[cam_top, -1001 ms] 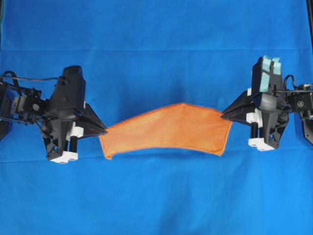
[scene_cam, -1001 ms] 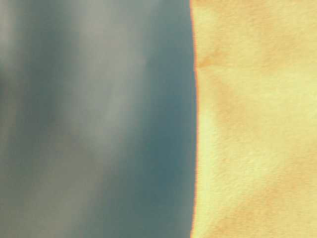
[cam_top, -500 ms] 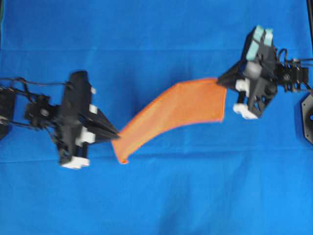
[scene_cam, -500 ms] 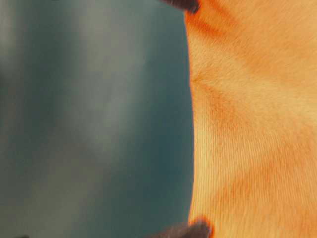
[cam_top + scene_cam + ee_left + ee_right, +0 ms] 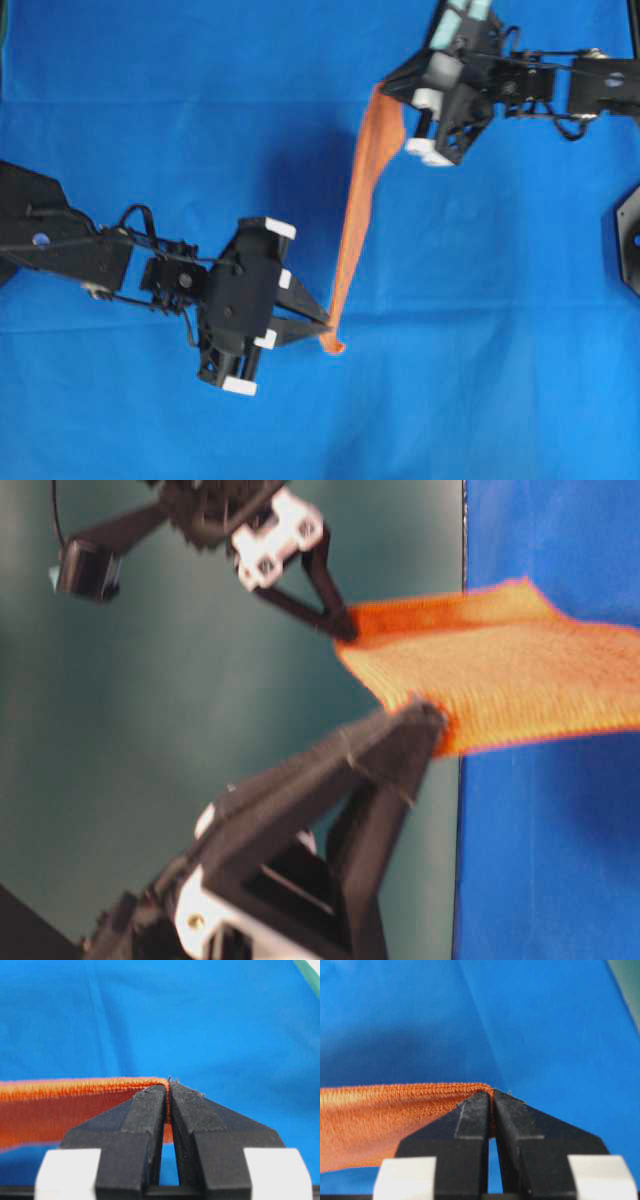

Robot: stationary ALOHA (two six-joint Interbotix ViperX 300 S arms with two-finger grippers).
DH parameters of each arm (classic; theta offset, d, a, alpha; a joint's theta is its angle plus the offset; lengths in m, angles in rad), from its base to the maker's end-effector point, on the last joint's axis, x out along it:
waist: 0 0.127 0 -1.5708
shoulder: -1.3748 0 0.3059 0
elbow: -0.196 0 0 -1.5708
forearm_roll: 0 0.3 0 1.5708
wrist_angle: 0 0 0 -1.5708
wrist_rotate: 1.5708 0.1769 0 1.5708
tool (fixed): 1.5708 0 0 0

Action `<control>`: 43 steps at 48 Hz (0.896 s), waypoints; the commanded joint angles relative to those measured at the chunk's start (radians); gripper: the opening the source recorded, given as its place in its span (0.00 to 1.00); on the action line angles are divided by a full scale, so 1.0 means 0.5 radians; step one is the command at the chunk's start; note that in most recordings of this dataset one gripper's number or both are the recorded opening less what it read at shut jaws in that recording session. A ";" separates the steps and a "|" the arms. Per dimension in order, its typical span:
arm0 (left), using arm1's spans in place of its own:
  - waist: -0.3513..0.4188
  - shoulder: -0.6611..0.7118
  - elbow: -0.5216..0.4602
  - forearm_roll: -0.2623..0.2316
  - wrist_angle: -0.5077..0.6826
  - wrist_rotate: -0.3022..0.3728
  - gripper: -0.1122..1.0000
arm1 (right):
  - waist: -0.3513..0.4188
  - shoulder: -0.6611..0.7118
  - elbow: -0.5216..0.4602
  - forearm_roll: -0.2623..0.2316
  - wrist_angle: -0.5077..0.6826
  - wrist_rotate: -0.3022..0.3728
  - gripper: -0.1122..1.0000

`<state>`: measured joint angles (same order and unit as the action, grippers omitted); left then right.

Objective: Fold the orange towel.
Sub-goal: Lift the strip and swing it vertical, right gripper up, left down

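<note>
The orange towel (image 5: 361,195) hangs stretched above the blue table cover, seen nearly edge-on from overhead as a narrow strip running from far to near. My left gripper (image 5: 328,326) is shut on its near corner. My right gripper (image 5: 385,92) is shut on its far corner. In the left wrist view the hem of the towel (image 5: 75,1105) is pinched between the tips of the left gripper (image 5: 168,1085). The right wrist view shows the same: the towel (image 5: 385,1120) is pinched in the right gripper (image 5: 493,1094). At table level the towel (image 5: 520,670) spans between the right gripper (image 5: 345,625) and the left gripper (image 5: 432,720).
A blue cloth (image 5: 150,100) covers the whole table, with a few soft creases. A black fixture (image 5: 630,240) sits at the right edge. The left arm (image 5: 70,245) reaches in from the left and the right arm (image 5: 580,85) from the upper right.
The right gripper has swung to the far side and leftward, the left gripper rightward and nearer. The towel has turned from a left-right spread to a taut far-to-near strip, held at both corners throughout.
</note>
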<state>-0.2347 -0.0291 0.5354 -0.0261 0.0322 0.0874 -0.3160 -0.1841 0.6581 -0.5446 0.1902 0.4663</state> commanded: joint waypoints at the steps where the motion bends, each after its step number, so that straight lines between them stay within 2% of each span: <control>1: -0.074 -0.003 -0.086 0.003 -0.021 0.025 0.12 | -0.083 0.043 -0.126 -0.055 -0.025 -0.006 0.12; 9: -0.074 0.052 -0.144 0.003 -0.031 0.037 0.12 | -0.107 0.141 -0.227 -0.095 -0.037 -0.006 0.12; 17: -0.061 0.104 -0.196 0.003 -0.034 0.046 0.12 | -0.138 0.129 -0.206 -0.098 -0.046 -0.006 0.12; 23: -0.034 0.166 -0.270 0.003 -0.077 0.080 0.12 | -0.178 0.046 -0.110 -0.098 -0.049 0.003 0.12; 31: -0.012 0.307 -0.439 0.003 -0.129 0.282 0.12 | -0.230 -0.123 0.071 -0.098 -0.043 0.021 0.12; 43: 0.018 0.580 -0.733 0.003 -0.141 0.279 0.12 | -0.239 -0.356 0.291 -0.092 -0.025 0.028 0.12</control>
<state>-0.1933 0.2546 0.2347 -0.0261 -0.0245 0.2224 -0.3866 -0.3191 0.8023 -0.5875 0.1687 0.4755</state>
